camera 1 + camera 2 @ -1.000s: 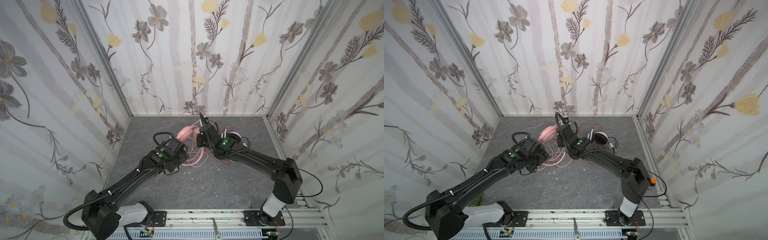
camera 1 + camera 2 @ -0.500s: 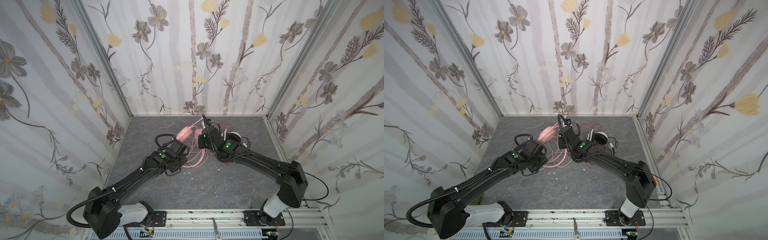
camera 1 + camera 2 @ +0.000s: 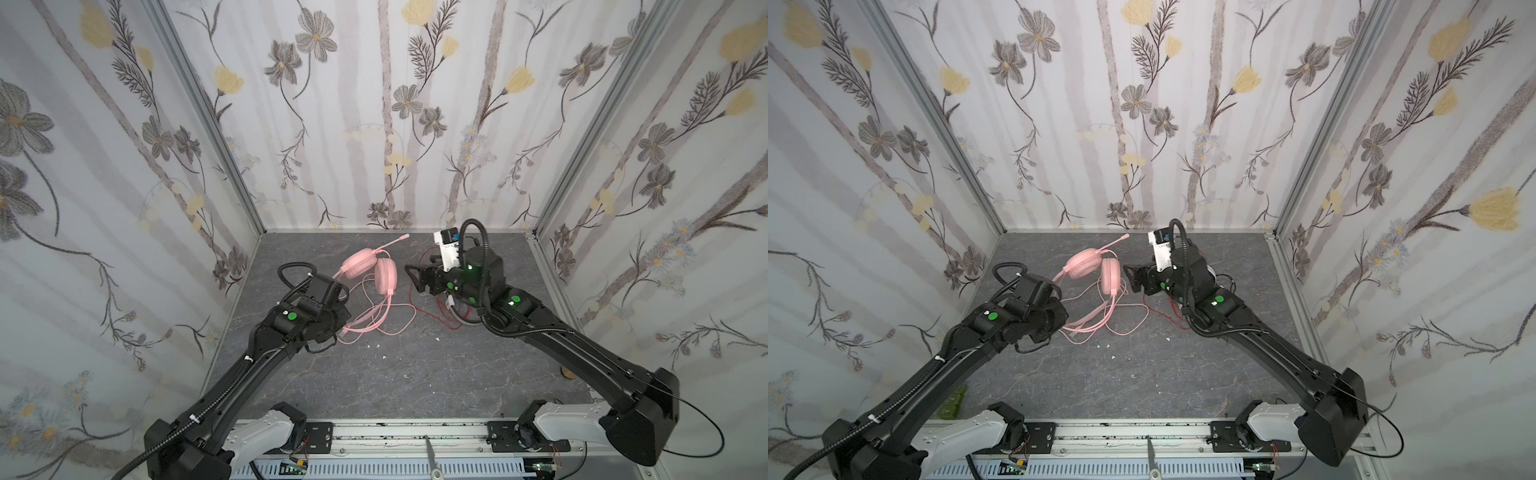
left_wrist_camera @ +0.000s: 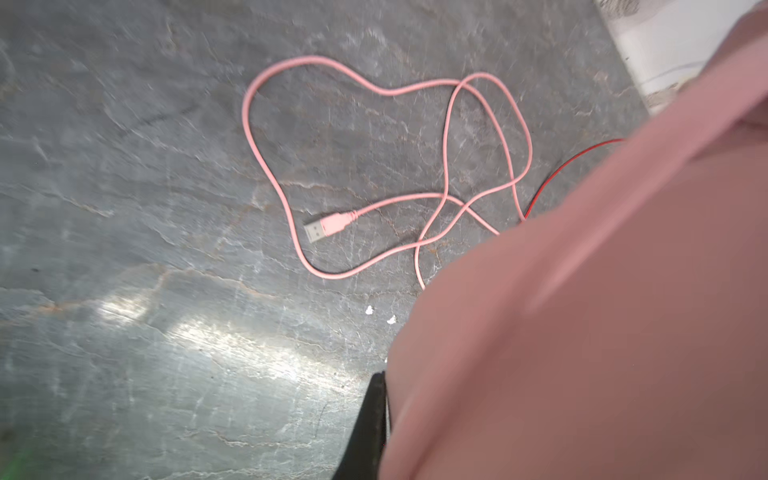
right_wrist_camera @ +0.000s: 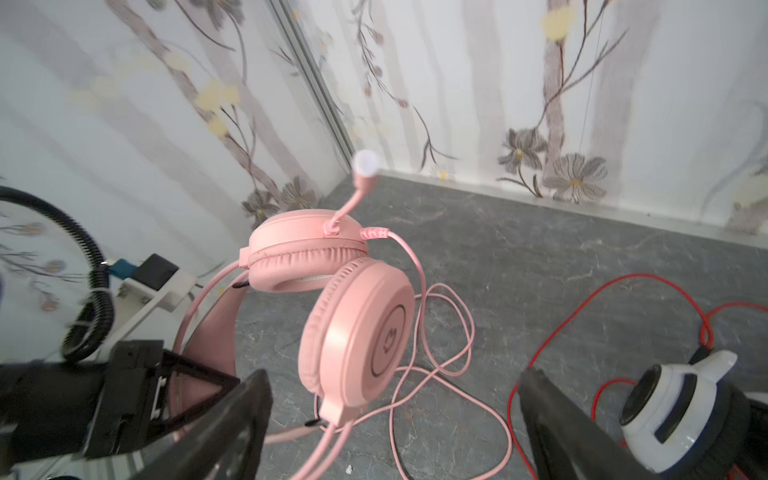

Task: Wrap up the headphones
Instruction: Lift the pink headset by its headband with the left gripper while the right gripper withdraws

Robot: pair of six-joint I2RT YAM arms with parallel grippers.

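The pink headphones (image 3: 369,269) are held up above the grey floor at the back middle, earcups together, mic boom pointing at the back wall. My left gripper (image 3: 338,326) is shut on their pink headband (image 4: 582,311), which hides all but one black finger (image 4: 374,415). Their pink cord (image 4: 444,137) lies in loose loops, ending in a USB plug (image 4: 324,228). My right gripper (image 5: 395,428) stands open just right of the earcups, holding nothing. The white-and-black headphones (image 5: 673,407) lie beside it under the right arm, red cord (image 3: 419,309) trailing.
Floral walls close in the back and both sides. Small white crumbs (image 3: 376,345) dot the floor in front of the cords. A metal rail (image 3: 415,432) runs along the front edge.
My right gripper has opened and drawn back to the right, off the pink headphones. My left gripper has shut on the pink headband.
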